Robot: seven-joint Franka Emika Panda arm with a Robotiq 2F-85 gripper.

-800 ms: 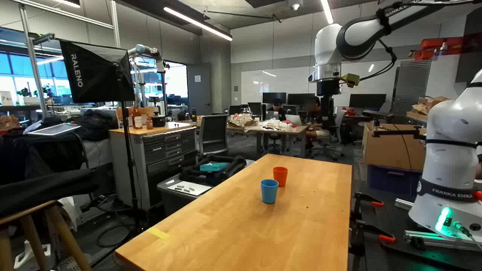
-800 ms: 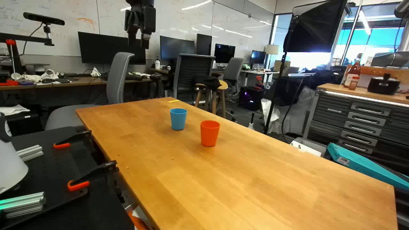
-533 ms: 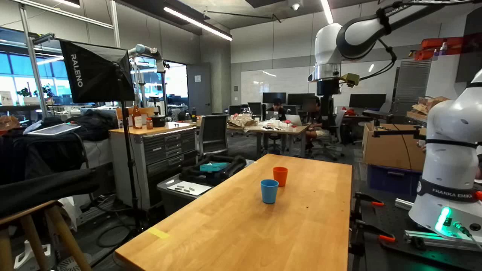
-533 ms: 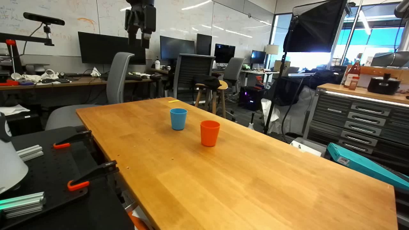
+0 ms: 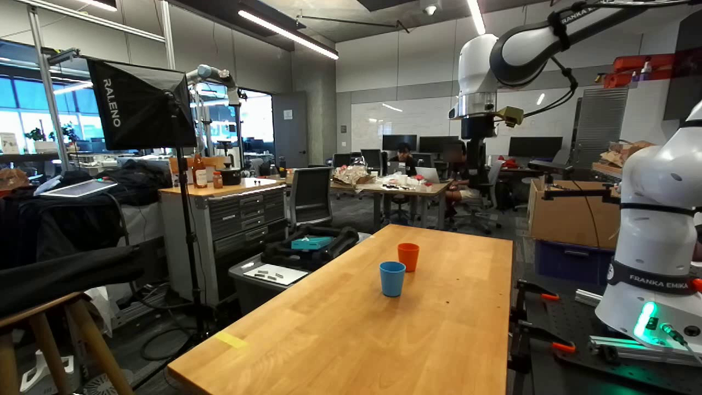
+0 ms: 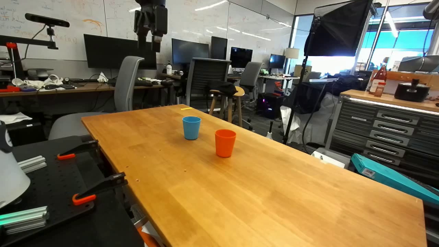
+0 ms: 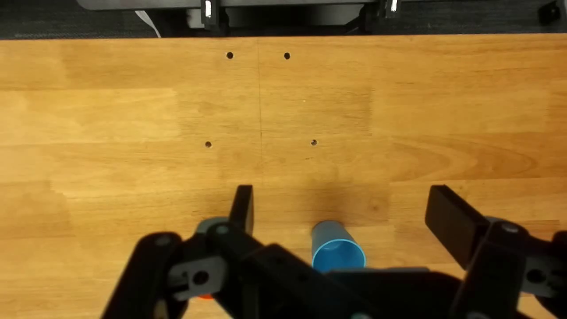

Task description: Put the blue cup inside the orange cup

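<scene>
The blue cup stands upright on the wooden table. It also shows in an exterior view. The orange cup stands upright a short way from it, apart in an exterior view. My gripper is high above the table, well clear of both cups. In the wrist view my gripper is open and empty, its fingers wide apart. The blue cup shows below between them, its near part hidden by the gripper body. Only a sliver of the orange cup shows there.
Black clamps with orange tips hold at the table edge on the robot's side. A yellow tape strip lies on the table. A softbox lamp and a tool cabinet stand beyond the table.
</scene>
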